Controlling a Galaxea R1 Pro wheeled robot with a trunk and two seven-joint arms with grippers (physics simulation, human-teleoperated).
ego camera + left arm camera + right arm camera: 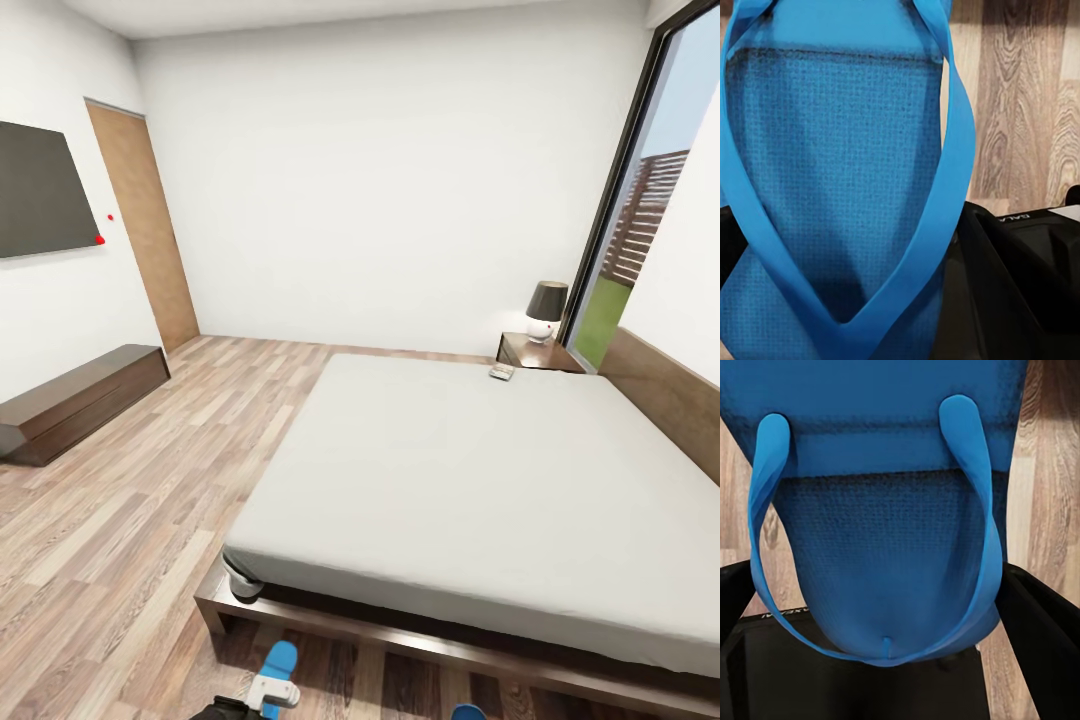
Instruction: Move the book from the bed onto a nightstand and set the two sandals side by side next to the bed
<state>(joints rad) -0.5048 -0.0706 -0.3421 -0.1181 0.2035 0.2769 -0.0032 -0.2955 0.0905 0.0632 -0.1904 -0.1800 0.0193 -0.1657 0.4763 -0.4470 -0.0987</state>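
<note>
At bed (480, 480) side, each claw clamps blue sandal (832, 187) (885, 525); book (501, 373) near nightstand (525, 352).

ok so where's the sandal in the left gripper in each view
Head view: the left sandal is at the bottom edge, left of centre, just off the near side of the bed.
Left wrist view: left sandal close up, straps facing the camera.
Right wrist view: this is the other sandal, close up.
Shared landmark: the wood floor.
</note>
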